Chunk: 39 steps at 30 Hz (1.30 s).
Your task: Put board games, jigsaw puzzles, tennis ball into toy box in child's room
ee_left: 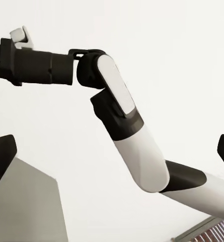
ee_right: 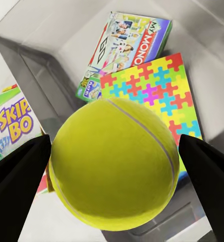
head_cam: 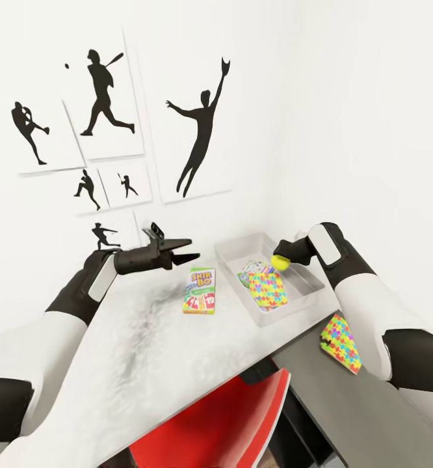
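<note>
Head view first: right pincer (head_cam: 281,261) is clamped on the tennis ball (head_cam: 281,262), holding it just over the near-right part of the toy box (head_cam: 233,250), which sits at the far right end of the pale tabletop (head_cam: 132,338) by the white wall. Inside the box you can make out one jigsaw puzzle (head_cam: 268,289) lying flat, with a board game (head_cam: 251,268) half buried under it, so its cover is hard to read from here. Skip-Bo box (head_cam: 199,291) lies on the tabletop just left of the toy box, not touching it. The second puzzle (head_cam: 341,342) sits on the lower dark grey top, just left of the right forearm. Left pincer (head_cam: 183,250) hangs open and empty above the tabletop, left of the Skip-Bo box, with plenty of free surface under it. A red chair (head_cam: 229,422) is tucked at the near edge, cut off by the frame.

Left wrist view: mostly white wall, with the right arm (ee_left: 127,131) crossing it and the left pincer's dark fingertips (ee_left: 1,156) just poking in at both sides, spread wide.

Right wrist view: ball (ee_right: 114,164) is big and close between the two dark fingers (ee_right: 18,176), blocking part of the box below. Past it you see the puzzle (ee_right: 152,93), the Monopoly box (ee_right: 124,48) and a slice of Skip-Bo (ee_right: 13,123) outside the box wall.
</note>
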{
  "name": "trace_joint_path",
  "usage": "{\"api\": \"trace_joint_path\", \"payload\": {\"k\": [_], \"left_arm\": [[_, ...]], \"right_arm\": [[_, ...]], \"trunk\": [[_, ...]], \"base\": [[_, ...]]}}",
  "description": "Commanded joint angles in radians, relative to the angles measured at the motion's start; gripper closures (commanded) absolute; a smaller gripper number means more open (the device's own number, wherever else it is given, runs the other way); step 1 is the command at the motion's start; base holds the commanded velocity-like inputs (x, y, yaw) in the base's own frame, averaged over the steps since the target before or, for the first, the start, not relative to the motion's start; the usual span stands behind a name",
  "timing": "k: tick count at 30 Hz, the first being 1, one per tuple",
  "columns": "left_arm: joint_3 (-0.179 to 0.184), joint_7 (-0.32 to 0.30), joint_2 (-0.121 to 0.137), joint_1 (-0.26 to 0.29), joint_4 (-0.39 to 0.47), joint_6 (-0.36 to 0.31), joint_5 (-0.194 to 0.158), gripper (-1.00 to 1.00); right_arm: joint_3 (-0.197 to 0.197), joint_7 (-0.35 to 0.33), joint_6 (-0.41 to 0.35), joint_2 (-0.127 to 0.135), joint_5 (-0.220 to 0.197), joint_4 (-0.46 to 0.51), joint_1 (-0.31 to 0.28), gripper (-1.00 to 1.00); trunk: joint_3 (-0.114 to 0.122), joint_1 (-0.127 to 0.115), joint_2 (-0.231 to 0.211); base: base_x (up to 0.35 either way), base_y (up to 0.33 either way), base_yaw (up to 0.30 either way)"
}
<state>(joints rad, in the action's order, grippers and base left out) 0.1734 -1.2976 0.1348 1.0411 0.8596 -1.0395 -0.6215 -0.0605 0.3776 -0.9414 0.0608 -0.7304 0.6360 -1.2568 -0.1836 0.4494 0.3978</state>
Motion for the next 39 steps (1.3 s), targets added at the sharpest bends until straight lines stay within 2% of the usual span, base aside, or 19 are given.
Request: {"api": "trace_joint_path", "payload": {"k": [1,5,11,15,18,26,32,39], "left_arm": [[0.003,-0.003,0.001,0.015,-0.009,-0.008,-0.003,-1.0],[0.003,-0.003,-0.001,0.06,-0.049,-0.008,-0.002,-1.0],[0.006,-0.002,-0.023,0.178,-0.181,-0.008,-0.001,-1.0],[0.008,-0.002,-0.045,0.279,-0.288,-0.008,0.0,-1.0],[0.009,-0.002,-0.054,0.317,-0.345,-0.008,0.001,-1.0],[0.013,-0.002,-0.063,0.33,-0.369,-0.008,0.007,-1.0],[0.013,-0.002,-0.067,0.33,-0.37,-0.008,0.008,-1.0],[0.015,-0.002,-0.069,0.33,-0.385,-0.008,0.01,-1.0]], "right_arm": [[-0.006,0.009,-0.002,0.002,-0.011,0.001,-0.001,1.0],[-0.006,0.009,-0.006,0.006,-0.01,0.001,-0.001,1.0],[-0.005,0.014,-0.009,0.011,-0.009,0.001,-0.001,1.0],[-0.005,0.076,-0.01,0.005,-0.011,-0.007,-0.001,1.0],[-0.005,0.115,-0.011,0.002,-0.013,-0.021,-0.001,1.0],[-0.005,0.131,-0.013,0.011,-0.011,-0.028,-0.005,1.0],[-0.005,0.132,-0.053,0.016,-0.008,-0.025,-0.014,1.0],[-0.005,0.132,-0.065,0.019,-0.007,-0.017,-0.021,1.0]], "trunk": [[-0.004,0.001,0.002],[-0.01,0.001,0.002],[-0.02,0.001,0.002],[-0.027,0.001,0.002],[-0.032,0.001,0.002],[-0.045,0.001,0.002],[-0.055,0.001,0.002],[-0.066,0.001,0.002]], "base": [[0.0,0.0,0.0],[0.0,0.0,0.0],[0.0,0.0,0.0],[0.0,0.0,0.0],[0.0,0.0,0.0],[0.0,0.0,0.0],[0.0,0.0,0.0],[0.0,0.0,0.0]]}}
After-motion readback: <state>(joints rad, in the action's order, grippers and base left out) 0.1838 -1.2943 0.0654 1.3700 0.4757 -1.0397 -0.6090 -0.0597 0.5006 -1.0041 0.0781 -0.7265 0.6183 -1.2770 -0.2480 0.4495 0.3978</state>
